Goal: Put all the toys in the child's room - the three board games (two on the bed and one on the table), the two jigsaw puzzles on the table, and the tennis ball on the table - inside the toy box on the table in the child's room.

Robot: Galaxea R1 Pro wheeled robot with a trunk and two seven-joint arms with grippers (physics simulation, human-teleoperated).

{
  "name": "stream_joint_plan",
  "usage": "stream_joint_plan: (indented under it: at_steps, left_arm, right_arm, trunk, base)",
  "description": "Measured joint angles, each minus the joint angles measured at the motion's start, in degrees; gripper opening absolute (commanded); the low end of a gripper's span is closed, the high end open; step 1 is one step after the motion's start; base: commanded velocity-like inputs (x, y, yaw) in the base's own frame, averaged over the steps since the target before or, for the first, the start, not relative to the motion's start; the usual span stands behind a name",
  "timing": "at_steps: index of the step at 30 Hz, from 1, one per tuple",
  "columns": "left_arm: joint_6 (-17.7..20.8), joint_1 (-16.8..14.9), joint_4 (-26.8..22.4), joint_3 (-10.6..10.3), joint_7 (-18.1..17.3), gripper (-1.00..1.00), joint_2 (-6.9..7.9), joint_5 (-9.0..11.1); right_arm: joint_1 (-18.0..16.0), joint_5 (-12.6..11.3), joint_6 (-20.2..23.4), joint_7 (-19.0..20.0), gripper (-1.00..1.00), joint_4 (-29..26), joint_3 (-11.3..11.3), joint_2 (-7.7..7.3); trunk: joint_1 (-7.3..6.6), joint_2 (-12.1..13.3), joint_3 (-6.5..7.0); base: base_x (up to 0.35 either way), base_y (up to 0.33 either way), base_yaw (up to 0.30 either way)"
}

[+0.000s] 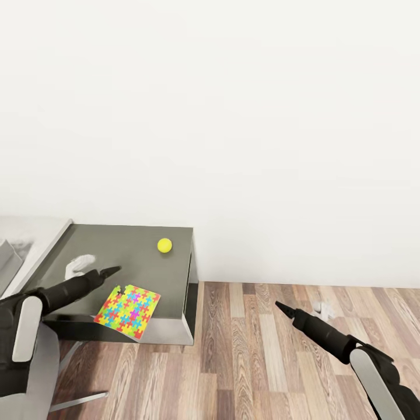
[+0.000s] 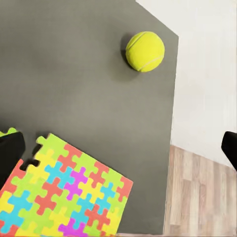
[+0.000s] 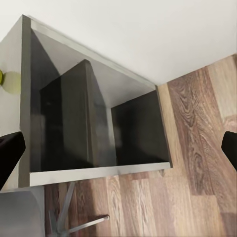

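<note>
Left end effector point(image 1: 111, 270) released, hovering just above jigsaw puzzle point(image 1: 128, 311); tennis ball point(image 1: 165, 245) beyond it on counter point(image 1: 134, 256). Lower straight, clamp puzzle's overhanging edge w/ one finger under. Right end effector point(image 1: 282, 306) released, idle over floor.

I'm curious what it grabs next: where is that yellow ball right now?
In the head view the tennis ball lies on the dark table, near its far right corner, beyond the jigsaw puzzle and the left gripper.

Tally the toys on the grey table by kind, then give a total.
Jigsaw puzzle: 1, multicoloured, at the front edge of the table
Tennis ball: 1, yellow, further back
Total: 2
</note>
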Motion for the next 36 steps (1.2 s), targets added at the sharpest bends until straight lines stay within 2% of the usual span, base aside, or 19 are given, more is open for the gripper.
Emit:
stream_joint_plan:
  at_steps: [3, 4, 8, 10, 13, 14, 16, 20, 22, 27, 31, 34, 36]
  left_arm:
    - [0.8, 0.1, -0.1, 0.9, -7.1, 1.0, 1.47, 0.2]
    - [1.1, 0.3, -0.1, 1.2, -11.7, 1.0, 2.49, 0.3]
    - [1.5, 1.0, -0.1, 1.5, -20.4, 1.0, 3.95, 0.3]
    - [1.6, 1.5, -0.1, 1.6, -27.5, 1.0, 4.56, 0.3]
    - [1.6, 1.8, -0.1, 1.6, -33.5, 1.0, 4.81, 0.2]
    - [1.6, 1.8, -0.1, 1.5, -34.7, 1.0, 4.85, 0.1]
    - [1.5, 2.2, -0.1, 1.4, -38.7, 1.0, 4.93, 0.1]
    - [1.5, 2.6, 0.0, 0.8, -42.1, 1.0, 4.87, 0.0]
    - [1.5, 2.7, 0.0, 0.4, -42.9, 1.0, 4.88, 0.0]
    - [1.5, 2.8, 0.0, -0.1, -44.2, 1.0, 4.92, -0.1]
    - [1.5, 3.0, -0.1, -0.2, -44.7, 1.0, 4.97, -0.1]
    - [1.5, 3.2, -0.1, -0.3, -44.9, 1.0, 4.95, -0.1]
    - [1.5, 3.3, 0.0, -0.4, -45.1, 1.0, 4.86, -0.1]
  right_arm:
    - [0.0, -0.1, 0.0, -0.1, 1.0, 0.3, 0.1, 0.24]
    - [0.0, -0.1, 0.0, -0.2, 1.0, 0.4, 0.2, 0.72]
    - [0.0, -0.5, 0.0, 0.0, 1.0, 0.8, 0.1, 2.56]
    - [-0.4, -0.6, 0.4, -0.2, 1.0, 1.8, 0.2, 5.22]
    - [-2.3, -0.4, 1.2, -0.2, 1.0, 3.9, 0.9, 7.87]
    - [-2.9, -0.4, 1.7, -0.1, 1.0, 4.8, 1.5, 8.44]
    - [-5.7, -0.4, 5.0, 0.0, 1.0, 9.0, 4.3, 10.1]
    - [-9.5, -0.9, 9.2, -0.2, 1.0, 14.0, 7.3, 11.06]
    - [-10.7, -1.0, 10.2, -0.1, 1.0, 16.1, 7.9, 11.43]
    - [-13.6, -1.3, 12.0, 0.1, 1.0, 20.9, 8.7, 12.57]
    - [-14.3, -1.3, 12.7, 0.2, 1.0, 23.9, 8.9, 12.81]
    - [-15.1, -1.4, 12.8, 0.3, 1.0, 27.9, 8.9, 12.85]
    - [-16.9, -1.3, 12.6, 0.4, 1.0, 32.3, 8.8, 12.86]
  trunk:
    - [0.0, 0.0, 0.0]
    - [0.0, 0.0, 0.0]
    - [0.0, 0.0, 0.0]
    - [0.0, 0.0, 0.0]
    - [0.0, 0.0, 0.0]
    - [0.0, 0.0, 0.0]
    - [0.01, 0.0, 0.0]
    - [0.01, 0.0, 0.0]
    - [0.0, 0.0, 0.0]
    - [0.0, 0.0, 0.0]
    - [0.0, 0.0, 0.0]
    - [0.0, 0.0, 0.0]
    - [0.01, 0.0, 0.0]
  base:
    - [0.0, 0.0, 0.0]
    - [0.0, 0.0, 0.0]
    - [0.0, 0.0, 0.0]
    - [0.0, 0.0, 0.0]
    - [0.0, 0.0, 0.0]
    - [0.0, 0.0, 0.0]
    - [0.0, 0.0, 0.0]
    - [0.0, 0.0, 0.0]
    - [0.0, 0.0, 0.0]
    - [0.0, 0.0, 0.0]
    - [0.0, 0.0, 0.0]
    - [0.0, 0.0, 0.0]
    - [0.0, 0.0, 0.0]
